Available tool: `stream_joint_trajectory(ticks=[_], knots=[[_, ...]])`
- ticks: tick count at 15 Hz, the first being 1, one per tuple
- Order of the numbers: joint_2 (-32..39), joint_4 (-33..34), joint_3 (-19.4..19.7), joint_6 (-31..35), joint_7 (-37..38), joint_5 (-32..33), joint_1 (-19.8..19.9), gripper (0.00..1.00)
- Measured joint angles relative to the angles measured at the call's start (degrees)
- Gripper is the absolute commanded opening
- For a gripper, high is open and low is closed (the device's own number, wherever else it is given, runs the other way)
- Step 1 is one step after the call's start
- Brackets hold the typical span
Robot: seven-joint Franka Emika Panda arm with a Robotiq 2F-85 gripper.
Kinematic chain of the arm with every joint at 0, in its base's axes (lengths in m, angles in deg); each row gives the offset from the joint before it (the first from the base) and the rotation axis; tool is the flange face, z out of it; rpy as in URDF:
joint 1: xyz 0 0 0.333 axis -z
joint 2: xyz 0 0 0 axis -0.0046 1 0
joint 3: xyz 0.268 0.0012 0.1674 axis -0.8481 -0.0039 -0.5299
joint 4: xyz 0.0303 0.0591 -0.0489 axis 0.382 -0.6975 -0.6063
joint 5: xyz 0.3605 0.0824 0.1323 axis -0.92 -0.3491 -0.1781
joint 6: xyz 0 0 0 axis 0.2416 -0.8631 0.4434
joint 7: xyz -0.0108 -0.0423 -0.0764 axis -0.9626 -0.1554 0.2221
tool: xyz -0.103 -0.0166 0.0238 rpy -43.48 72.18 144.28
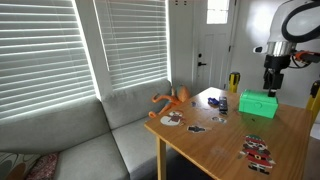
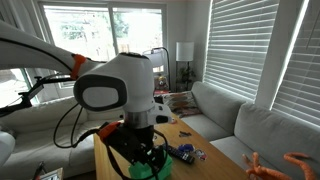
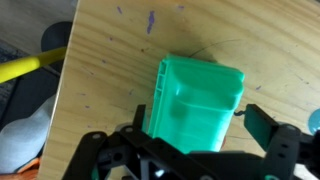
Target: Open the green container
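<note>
Wrist view: gripper (image 3: 196,128) spread wide above green container (image 3: 200,88).

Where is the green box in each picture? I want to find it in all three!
Exterior view: the bright green rectangular plastic container sits at the right, on the wooden table.
Exterior view: only a green sliver of it shows at the bottom edge, behind the white robot arm.
Wrist view: it fills the centre.
Shared landmark: the wooden table beneath it.
</note>
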Motion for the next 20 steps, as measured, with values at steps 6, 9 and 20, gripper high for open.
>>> stream_joint_trajectory(ticks=[6,9,20], knots=[[0.1,-2.4,0.0,5.8,-0.9,-5.3,-0.2,1.0],[0.1,-2.6,0.0,5.8,-0.9,-6.1,-0.2,1.0],[0.1,-2.6,-0.3,5.9,0.2,-5.7,0.0,1.0]])
